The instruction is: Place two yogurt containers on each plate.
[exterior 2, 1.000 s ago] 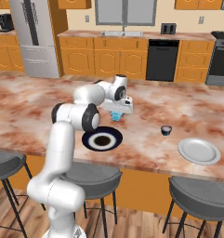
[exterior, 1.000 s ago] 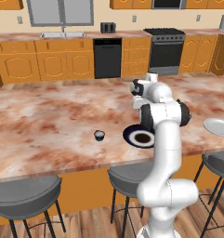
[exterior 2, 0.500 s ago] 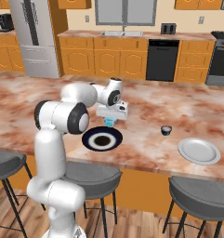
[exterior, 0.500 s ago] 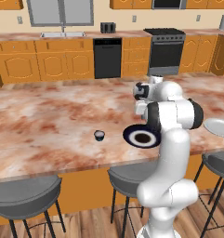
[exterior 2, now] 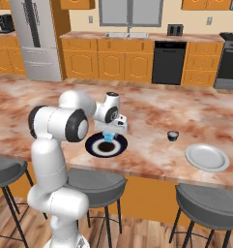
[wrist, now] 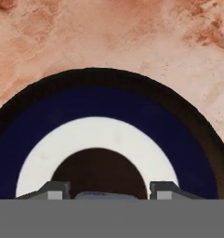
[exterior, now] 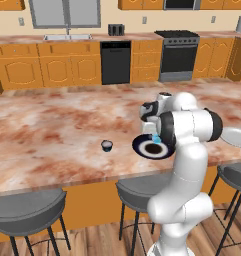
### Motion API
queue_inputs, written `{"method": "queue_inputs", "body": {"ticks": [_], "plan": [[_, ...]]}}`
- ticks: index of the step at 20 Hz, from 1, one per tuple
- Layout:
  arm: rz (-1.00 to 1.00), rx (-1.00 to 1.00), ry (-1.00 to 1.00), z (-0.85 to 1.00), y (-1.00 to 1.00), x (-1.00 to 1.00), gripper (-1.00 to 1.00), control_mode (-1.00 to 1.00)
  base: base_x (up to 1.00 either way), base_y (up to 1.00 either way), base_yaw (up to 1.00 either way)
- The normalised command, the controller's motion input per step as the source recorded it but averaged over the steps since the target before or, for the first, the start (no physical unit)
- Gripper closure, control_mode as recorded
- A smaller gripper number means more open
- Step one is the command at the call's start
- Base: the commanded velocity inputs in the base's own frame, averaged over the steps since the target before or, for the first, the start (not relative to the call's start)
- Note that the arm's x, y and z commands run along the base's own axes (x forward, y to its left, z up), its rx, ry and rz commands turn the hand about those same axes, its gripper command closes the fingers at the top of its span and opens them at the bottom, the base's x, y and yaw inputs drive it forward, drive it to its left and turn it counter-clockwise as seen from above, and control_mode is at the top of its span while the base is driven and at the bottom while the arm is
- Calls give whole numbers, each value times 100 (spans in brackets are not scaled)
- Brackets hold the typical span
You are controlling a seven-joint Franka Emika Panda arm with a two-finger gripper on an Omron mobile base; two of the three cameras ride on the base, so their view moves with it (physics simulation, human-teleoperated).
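Colours and patterns on the kitchen island.
Countertop [exterior: 57,125]: mottled pink, rust and cream marble. Near plate [exterior 2: 94,146]: black-navy rim, white ring, dark brown centre. Far plate [exterior 2: 207,157]: plain light grey. Cup held over the near plate [exterior 2: 108,137]: pale blue. Loose cup [exterior 2: 172,136]: dark with pale top. Cabinets [exterior 2: 113,65]: orange wood. Stools [exterior 2: 210,206]: grey seats, black legs.

We see the arm bent over at its elbow, the forearm reaching forward and the hand turned straight down. The gripper [exterior 2: 109,135] hangs low, fingers pointing downward, jaws drawn in on a small pale blue cup [exterior 2: 109,136] held between them. In the hand view the two dark fingertips [wrist: 55,189] flank the cup's top.
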Motion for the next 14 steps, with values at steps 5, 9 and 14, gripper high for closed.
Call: {"method": "queue_inputs", "body": {"ticks": [5,9,14], "plan": [[1,0,0,-27,0,35,100,-100,0,0,0],[0,0,0,-26,0,8,100,-100,0,0,0],[0,0,0,-29,0,6,100,-100,0,0,0]]}}
